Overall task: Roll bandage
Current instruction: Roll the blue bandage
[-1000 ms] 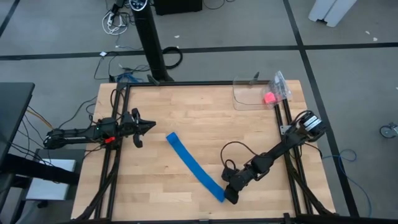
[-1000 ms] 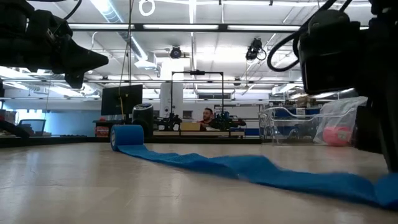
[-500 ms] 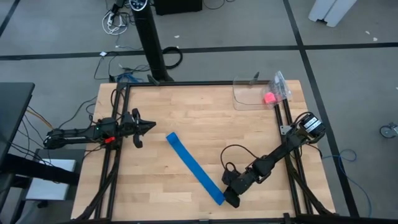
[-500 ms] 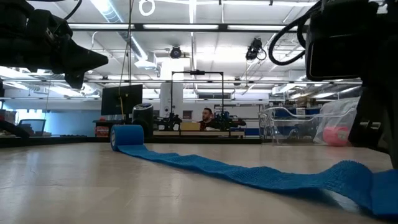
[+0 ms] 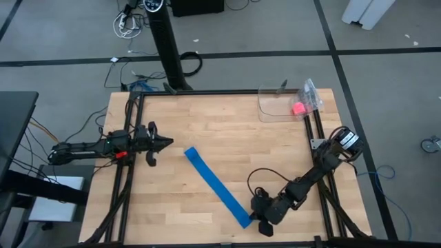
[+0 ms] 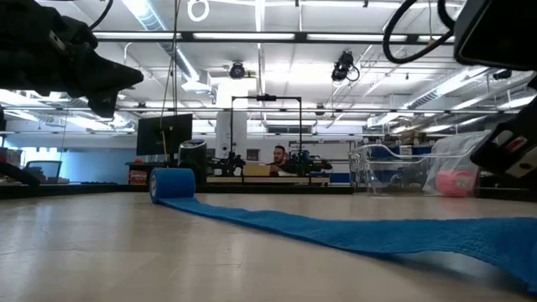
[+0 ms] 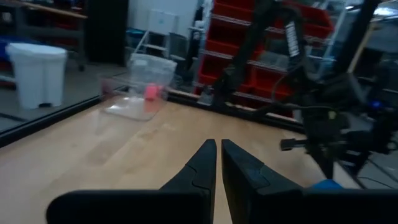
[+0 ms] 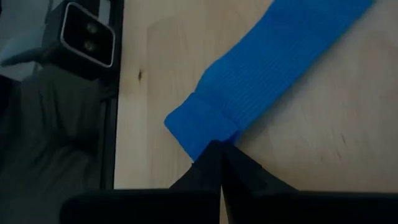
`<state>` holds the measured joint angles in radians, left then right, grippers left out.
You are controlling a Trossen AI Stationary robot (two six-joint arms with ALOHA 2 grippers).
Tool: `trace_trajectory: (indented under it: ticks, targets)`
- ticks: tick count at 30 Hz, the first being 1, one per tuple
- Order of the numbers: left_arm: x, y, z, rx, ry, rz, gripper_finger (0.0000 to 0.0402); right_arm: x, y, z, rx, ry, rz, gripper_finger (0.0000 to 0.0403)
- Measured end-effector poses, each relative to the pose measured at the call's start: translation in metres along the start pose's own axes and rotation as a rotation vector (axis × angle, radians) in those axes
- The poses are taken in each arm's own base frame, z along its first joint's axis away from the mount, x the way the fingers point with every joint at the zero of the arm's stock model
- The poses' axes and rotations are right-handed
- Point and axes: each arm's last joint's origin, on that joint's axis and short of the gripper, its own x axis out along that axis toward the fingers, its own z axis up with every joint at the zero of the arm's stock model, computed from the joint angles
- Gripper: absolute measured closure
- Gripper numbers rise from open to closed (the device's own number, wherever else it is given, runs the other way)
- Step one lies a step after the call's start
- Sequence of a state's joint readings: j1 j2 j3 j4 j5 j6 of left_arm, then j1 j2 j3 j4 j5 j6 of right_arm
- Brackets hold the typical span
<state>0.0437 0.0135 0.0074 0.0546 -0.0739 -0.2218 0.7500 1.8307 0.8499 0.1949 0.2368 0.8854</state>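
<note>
The bright blue bandage (image 5: pixel 213 184) lies as a long flat strip slanting across the table's middle. Its far end is a small coil (image 6: pixel 172 184) resting on the wood. My right gripper (image 5: pixel 253 222) is at the strip's near end, close to the table's near edge, shut on that end (image 8: pixel 219 149). In the low view the strip (image 6: pixel 336 231) rises off the table toward the held end. My left gripper (image 5: pixel 169 142) is shut and empty, level above the table's left side, pointing at the coil end; it also shows in the left wrist view (image 7: pixel 217 152). My right gripper pinches the bandage's near end between its two fingers, at the edge of a short folded-over, thicker part (image 8: pixel 198 127). The fingers come across the strip's end from the right. The held end is raised off the table; the rest lies flat on the wood, slack.
A clear plastic tub (image 5: pixel 275 107) with a small pink ball (image 5: pixel 298 107) and a plastic bag stands at the far right corner. Black frame rails (image 5: pixel 127 172) run along the table's left and right sides. A person shows far off in the room (image 6: pixel 278 156).
My right gripper has gone toward the table's near edge and a little right, holding the bandage's near end. That end has risen off the table, and a hump in the strip near it has drawn out; the coil end has stayed in place.
</note>
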Motion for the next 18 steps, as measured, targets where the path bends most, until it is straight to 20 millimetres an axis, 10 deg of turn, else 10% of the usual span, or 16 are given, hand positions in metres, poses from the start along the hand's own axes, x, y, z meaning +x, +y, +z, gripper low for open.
trace_trajectory:
  ticks: [18]
  targets:
    - [0.022, -0.026, 0.005, 0.142, 0.015, -0.36, 0.0398, 0.002, -0.006, 0.006, -0.012, -0.007, -0.027, 0.0401]
